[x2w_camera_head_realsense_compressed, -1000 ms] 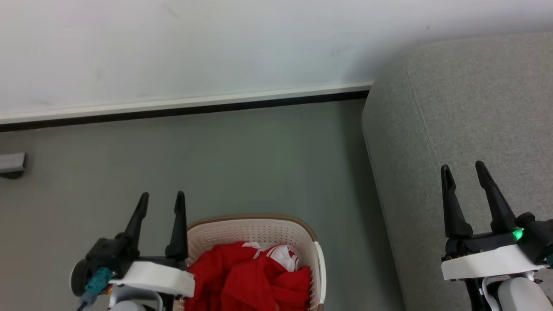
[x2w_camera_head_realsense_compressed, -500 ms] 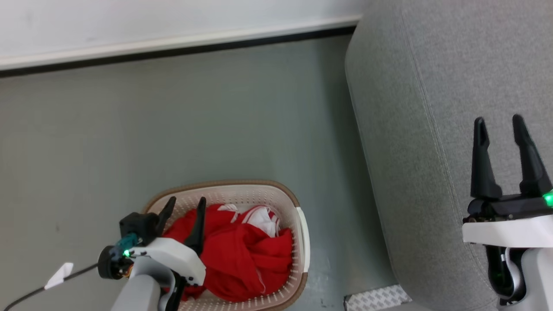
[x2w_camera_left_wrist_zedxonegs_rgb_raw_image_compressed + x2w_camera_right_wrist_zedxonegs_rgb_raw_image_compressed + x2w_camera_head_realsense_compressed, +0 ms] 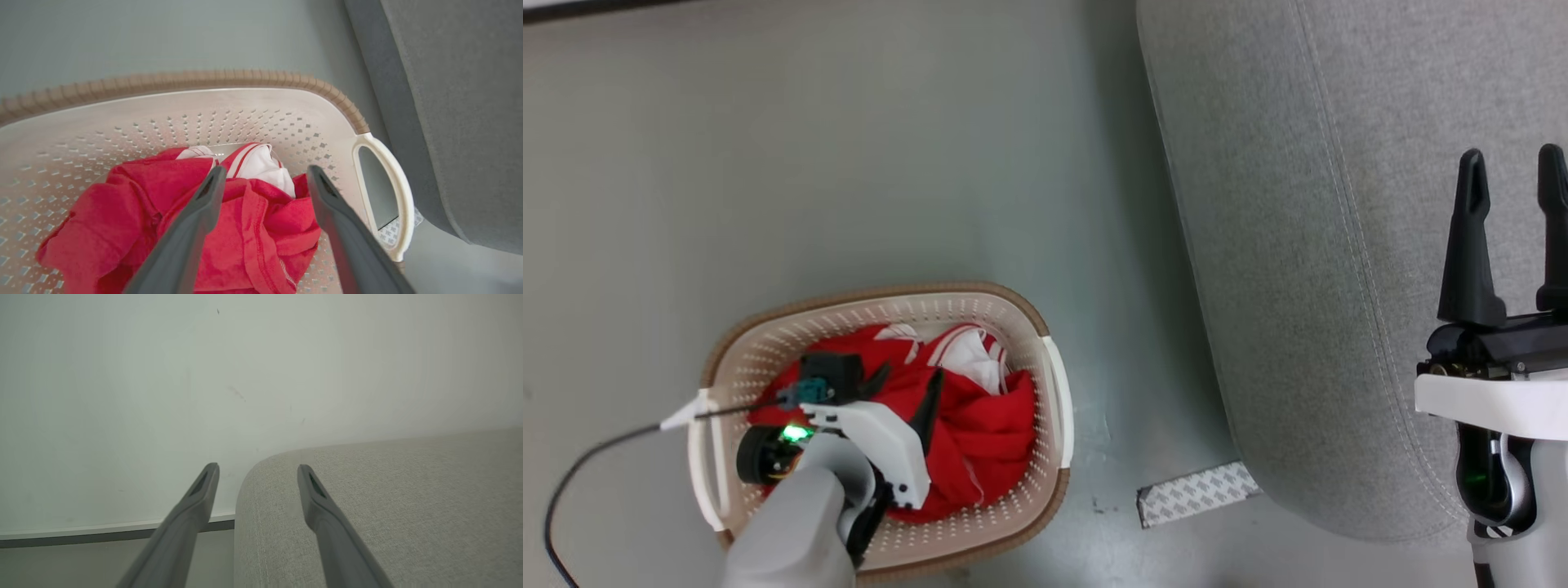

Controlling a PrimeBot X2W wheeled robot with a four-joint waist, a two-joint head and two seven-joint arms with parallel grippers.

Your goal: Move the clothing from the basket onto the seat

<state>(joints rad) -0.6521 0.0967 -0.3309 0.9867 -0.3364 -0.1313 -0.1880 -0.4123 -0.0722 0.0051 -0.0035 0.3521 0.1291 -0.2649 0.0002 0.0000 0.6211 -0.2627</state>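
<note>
Red clothing (image 3: 984, 429) is lying bunched inside the basket (image 3: 1054, 384), which is sitting on the floor at seven o'clock in the head view. Left pincer (image 3: 911, 376) is hanging right over the heap, fingers spread apart, clamping nothing. Right pincer (image 3: 1511, 155) is hovering at three o'clock over the grey seat (image 3: 1298, 245), fingers likewise apart.

No text, label, brand, number or sign can be read. The white patches on the clothing (image 3: 261, 165) show only red stripes. The strip (image 3: 1196, 492), at lower centre of the head view, shows only a fine repeating pattern.
</note>
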